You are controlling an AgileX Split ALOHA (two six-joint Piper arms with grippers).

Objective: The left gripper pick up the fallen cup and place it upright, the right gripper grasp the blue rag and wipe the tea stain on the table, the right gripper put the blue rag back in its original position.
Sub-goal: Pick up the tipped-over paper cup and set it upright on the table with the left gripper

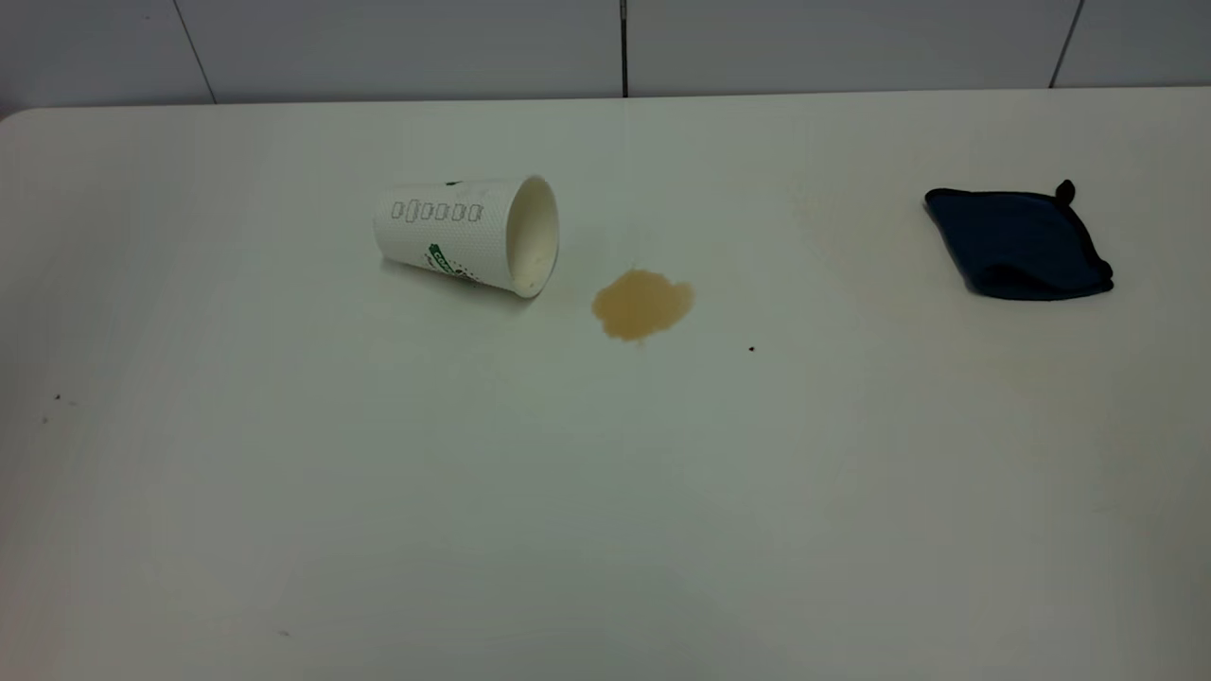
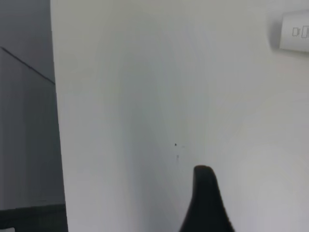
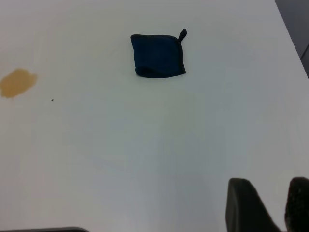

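Observation:
The white dimpled cup (image 1: pixel 464 235) lies on its side on the table (image 1: pixel 378 492), mouth facing the right; its edge shows in the left wrist view (image 2: pixel 295 31). The light-brown tea stain (image 1: pixel 641 304) is just right of the cup's mouth and also shows in the right wrist view (image 3: pixel 17 82). The blue rag (image 1: pixel 1020 244) lies folded at the far right, and the right wrist view (image 3: pixel 158 55) shows it too. My left gripper (image 2: pixel 207 203) shows only as a black tip over bare table, far from the cup. My right gripper (image 3: pixel 275 193) is open and empty, well short of the rag. Neither gripper is in the exterior view.
A tiny black speck (image 1: pixel 752 349) lies right of the stain. The table's far edge meets a grey tiled wall (image 1: pixel 624 47). The left table edge (image 2: pixel 55 121) shows in the left wrist view, the right edge (image 3: pixel 292 38) in the right wrist view.

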